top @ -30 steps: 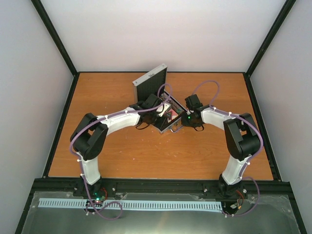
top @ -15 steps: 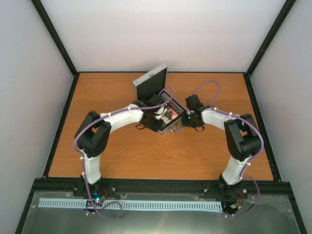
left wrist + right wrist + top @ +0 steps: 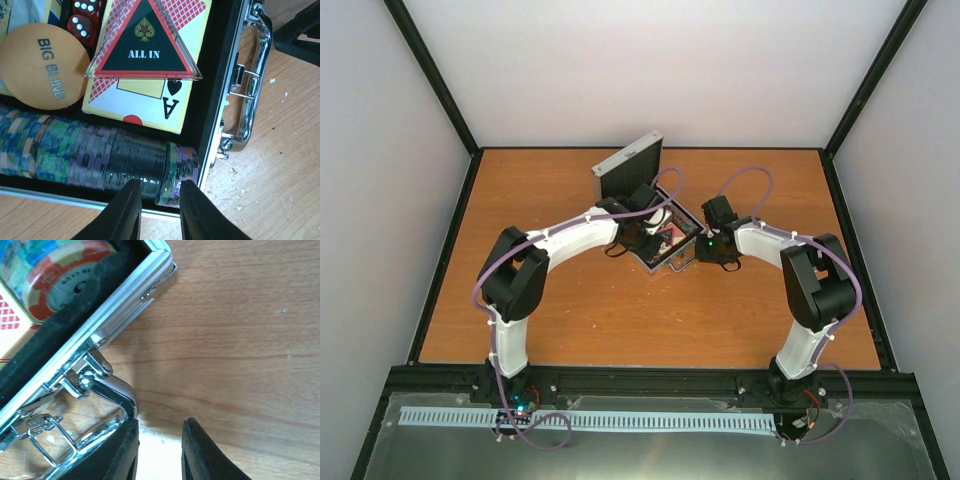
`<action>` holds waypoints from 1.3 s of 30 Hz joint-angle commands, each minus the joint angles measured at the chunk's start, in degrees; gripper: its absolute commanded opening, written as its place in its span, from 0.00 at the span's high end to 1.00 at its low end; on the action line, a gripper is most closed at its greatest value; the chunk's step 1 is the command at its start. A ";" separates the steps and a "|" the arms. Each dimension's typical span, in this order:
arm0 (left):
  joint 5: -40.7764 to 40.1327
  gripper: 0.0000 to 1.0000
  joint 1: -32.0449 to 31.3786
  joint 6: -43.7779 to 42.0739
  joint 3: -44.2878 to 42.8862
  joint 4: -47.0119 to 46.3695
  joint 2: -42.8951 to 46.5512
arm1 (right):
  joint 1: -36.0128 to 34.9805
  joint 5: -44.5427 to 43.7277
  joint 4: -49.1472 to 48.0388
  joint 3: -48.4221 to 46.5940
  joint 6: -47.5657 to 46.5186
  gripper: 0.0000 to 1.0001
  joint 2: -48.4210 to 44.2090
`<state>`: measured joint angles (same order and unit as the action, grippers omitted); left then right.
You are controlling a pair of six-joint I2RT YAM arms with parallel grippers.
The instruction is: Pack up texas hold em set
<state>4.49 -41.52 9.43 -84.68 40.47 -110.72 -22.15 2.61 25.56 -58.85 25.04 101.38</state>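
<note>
The silver case [image 3: 657, 263] lies open mid-table, its lid [image 3: 628, 168] standing upright behind it. In the left wrist view it holds a row of multicoloured chips [image 3: 75, 150], a card box [image 3: 145, 102], the dark triangular "ALL IN" token [image 3: 144, 42], an orange "BIG BLIND" disc [image 3: 42, 72] and red dice [image 3: 82, 20]. My left gripper [image 3: 159, 205] is open over the case's near corner, its fingers on either side of a few tilted end chips [image 3: 177, 170]. My right gripper [image 3: 159, 450] is open and empty on the table, its left finger [image 3: 120, 455] against the metal handle [image 3: 117, 390].
The handle [image 3: 252, 75] and a wire latch [image 3: 245, 82] stick out from the case's front wall. A red and white chip [image 3: 60, 285] shows at the case corner in the right wrist view. Bare wooden table [image 3: 620, 310] lies around the case. Black frame posts line the table's edges.
My left gripper has moved further over the case, toward the back right. The right arm has barely moved.
</note>
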 commanded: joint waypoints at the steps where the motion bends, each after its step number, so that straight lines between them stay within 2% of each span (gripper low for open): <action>1: 0.52 0.78 -0.31 -1.57 -2.51 0.14 -1.72 | 0.62 -1.65 0.74 0.62 0.23 0.73 -1.04; 6: 1.83 0.77 -0.66 -2.15 -1.70 -0.71 -2.25 | 0.63 -1.73 0.67 0.76 0.17 0.74 -1.00; 13: -1.42 0.81 -1.12 -3.11 -0.52 0.88 -3.95 | 0.64 -1.99 0.73 0.75 0.08 0.73 -1.14; 22: -3.82 0.91 -1.53 -2.94 5.86 0.75 -4.74 | 0.72 -2.44 0.67 1.25 -0.11 0.74 -1.60; 39: -5.88 0.94 -1.54 -0.90 17.07 -1.94 -8.28 | 0.88 -2.67 0.63 1.50 -0.16 0.74 -2.48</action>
<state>1.93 -42.87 7.90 -75.72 30.04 -110.32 -21.82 0.97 26.22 -58.00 25.02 100.86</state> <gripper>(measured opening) 0.061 0.265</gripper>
